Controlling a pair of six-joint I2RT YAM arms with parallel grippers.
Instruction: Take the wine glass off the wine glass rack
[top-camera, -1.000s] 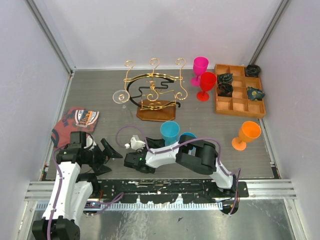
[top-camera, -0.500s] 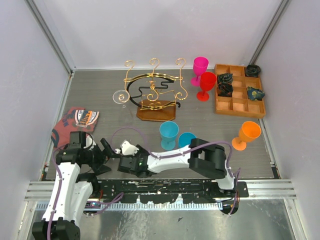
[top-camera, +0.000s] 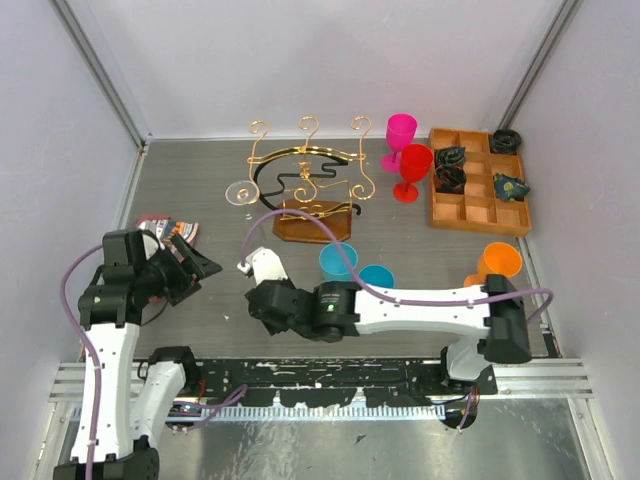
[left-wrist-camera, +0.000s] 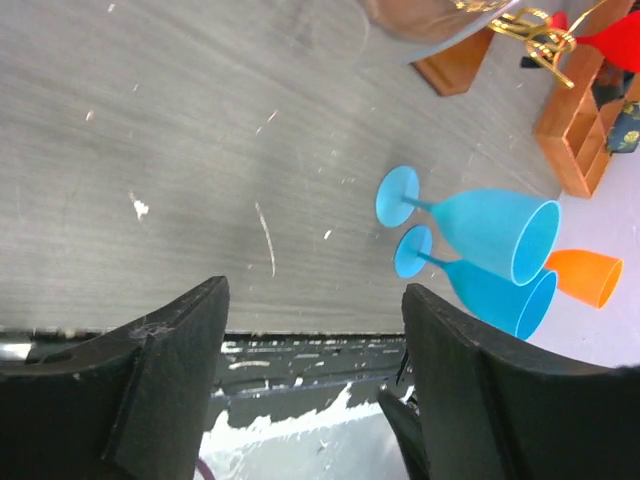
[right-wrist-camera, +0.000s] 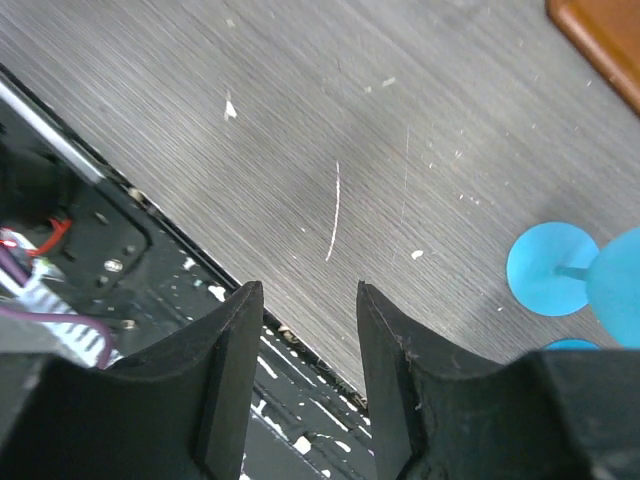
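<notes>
The wine glass rack (top-camera: 305, 175) is a gold wire frame on a brown wooden base (top-camera: 312, 222) at the table's back centre. A clear wine glass (top-camera: 240, 193) hangs from its left arm; its bowl shows blurred at the top edge of the left wrist view (left-wrist-camera: 420, 15), beside the wooden base (left-wrist-camera: 458, 68). My left gripper (top-camera: 203, 264) is open and empty (left-wrist-camera: 312, 300), raised at the left, short of the rack. My right gripper (top-camera: 260, 308) is open and empty (right-wrist-camera: 307, 295), raised over the table's front half, left of centre.
Two blue glasses (top-camera: 339, 262) (top-camera: 376, 278) stand in front of the rack, just behind the right arm. A pink glass (top-camera: 401, 135) and a red glass (top-camera: 412, 165) stand right of the rack. An orange compartment tray (top-camera: 480, 215), an orange glass (top-camera: 497, 265), a patterned cloth (top-camera: 165, 230).
My left arm has lifted and swung its gripper back and slightly left. My right arm has stretched out flat to the left, its gripper rising over the table's front half.
</notes>
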